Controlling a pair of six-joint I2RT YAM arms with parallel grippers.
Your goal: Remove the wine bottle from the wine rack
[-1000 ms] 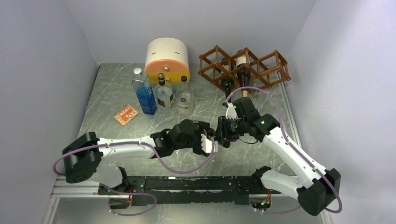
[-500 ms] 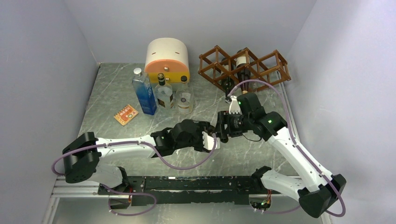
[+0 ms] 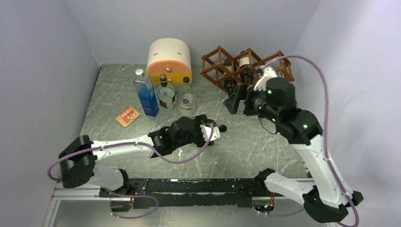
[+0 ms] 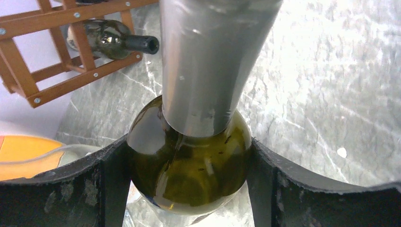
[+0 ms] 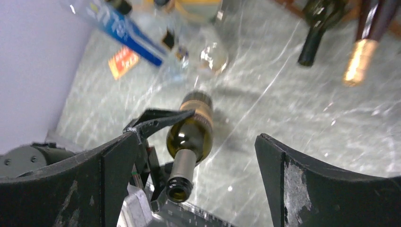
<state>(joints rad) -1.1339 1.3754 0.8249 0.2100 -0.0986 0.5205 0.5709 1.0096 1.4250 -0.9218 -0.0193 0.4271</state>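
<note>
The reddish-brown wine rack [image 3: 215,66] stands at the back right with two bottles lying in its cells. A dark-green wine bottle [image 4: 189,165] with a silver foil neck lies off the rack, gripped at its shoulder by my left gripper [image 4: 188,151]. In the top view only its neck end [image 3: 222,128] pokes out past the left gripper [image 3: 211,133] at mid-table. My right gripper [image 3: 240,100] hangs open above the table just in front of the rack. In its wrist view the right gripper [image 5: 197,142] is spread wide with the held bottle [image 5: 191,135] far below.
A cream-and-orange rounded box [image 3: 169,59] sits at the back. In front of it stand a blue bottle [image 3: 145,93] and two clear glass bottles [image 3: 166,97]. An orange card [image 3: 127,116] lies to the left. A gold-capped bottle [image 5: 361,52] and a dark one [image 5: 314,33] stick out of the rack.
My right gripper opened, let go of the bottle's neck and rose back towards the rack. My left gripper closed on the bottle and keeps it.
</note>
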